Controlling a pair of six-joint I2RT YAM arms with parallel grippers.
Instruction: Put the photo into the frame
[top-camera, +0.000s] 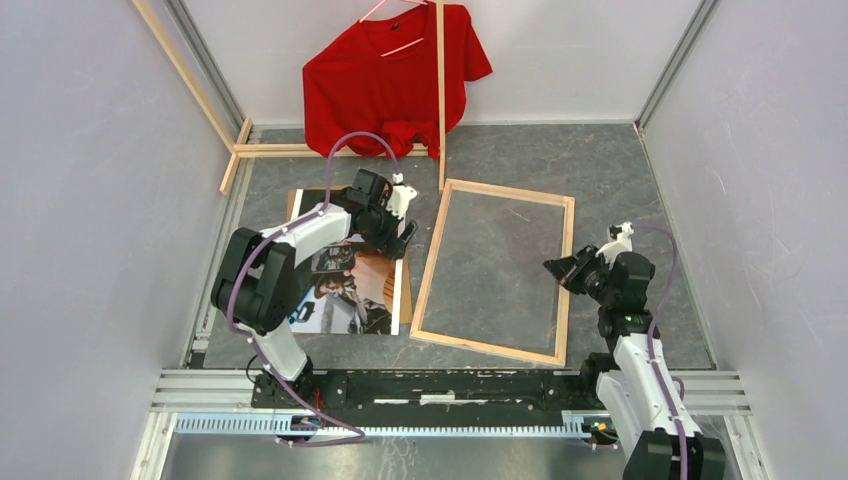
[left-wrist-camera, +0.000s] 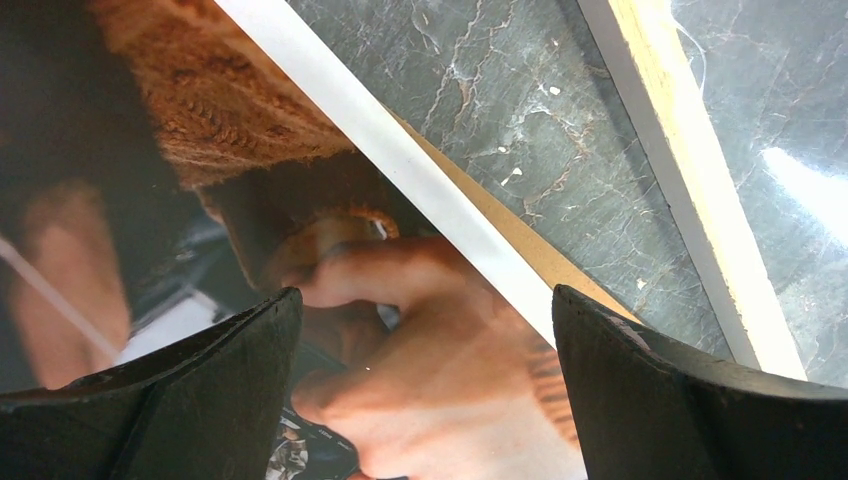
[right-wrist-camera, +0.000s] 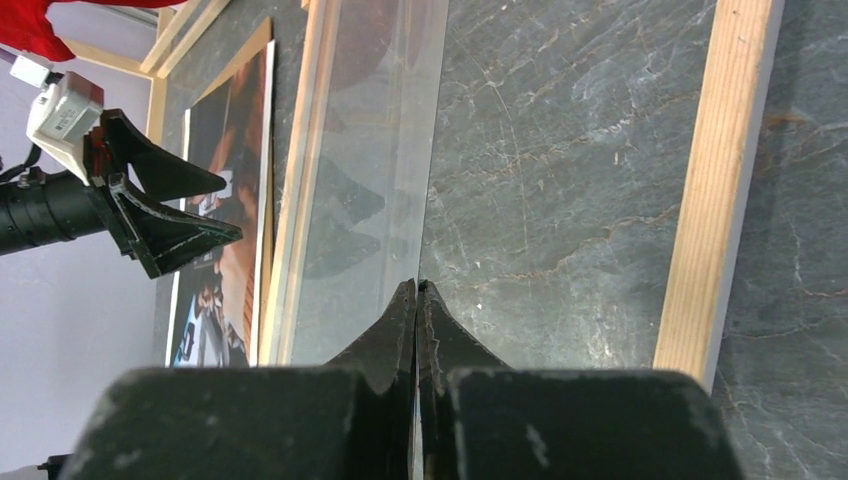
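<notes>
The photo (top-camera: 350, 290) lies face up on a brown cardboard sheet (top-camera: 406, 292), left of the frame (top-camera: 490, 347). The frame lies flat with its pale wood face up. My left gripper (top-camera: 405, 235) is open and empty, hovering just above the photo's right edge. In the left wrist view the gripper (left-wrist-camera: 425, 300) has the photo (left-wrist-camera: 430, 400) between its fingers, with the cardboard (left-wrist-camera: 520, 240) and a frame rail (left-wrist-camera: 690, 180) beyond. My right gripper (top-camera: 553, 268) is at the frame's right rail. The right wrist view shows it (right-wrist-camera: 417, 285) shut on the edge of a clear pane (right-wrist-camera: 370, 150).
A red t-shirt (top-camera: 390, 80) hangs on a pale wooden rack (top-camera: 440, 90) at the back, with its base poles (top-camera: 290, 150) on the floor behind the photo. Grey walls stand close on both sides. A metal rail (top-camera: 450, 385) runs along the near edge.
</notes>
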